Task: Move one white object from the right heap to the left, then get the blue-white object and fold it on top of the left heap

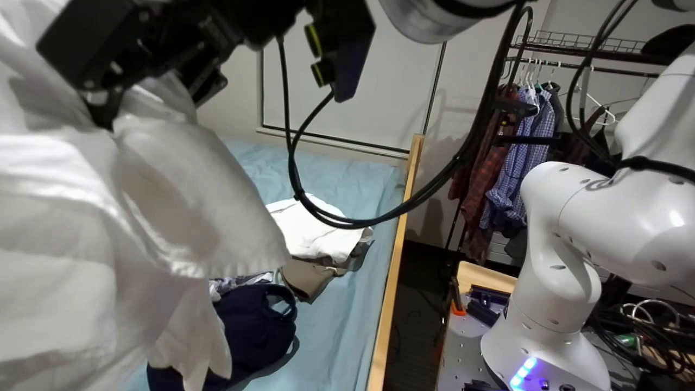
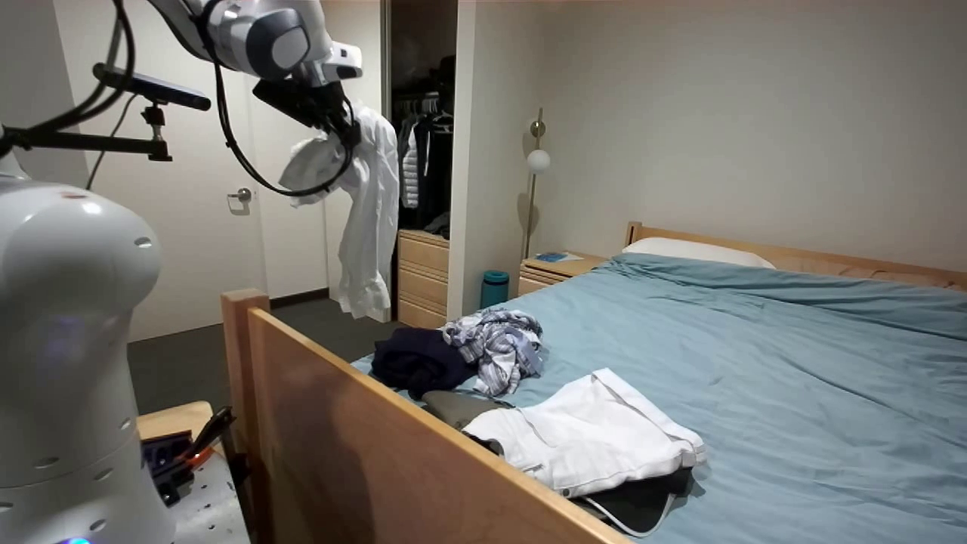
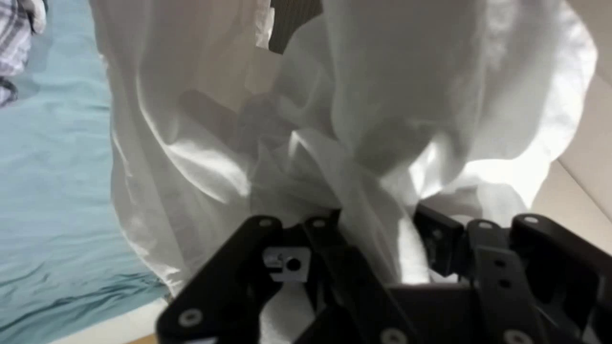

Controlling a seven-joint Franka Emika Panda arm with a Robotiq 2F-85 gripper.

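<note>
The hand [image 3: 380,234] pinches the white shirt [image 2: 370,219], which hangs higher than the navy garment [image 2: 417,364], likely so its loose end drags over nothing. The plaid shirt [image 2: 498,344] lies crumpled against the navy garment, presumably there to be folded on top afterwards.

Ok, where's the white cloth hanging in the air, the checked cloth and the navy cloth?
White cloth [image 2: 372,219]: in an exterior view, on its long hanging part.
Checked cloth [image 2: 495,344]: in an exterior view, on its crumpled middle.
Navy cloth [image 2: 421,361]: in an exterior view, on its bunched-up middle.
</note>
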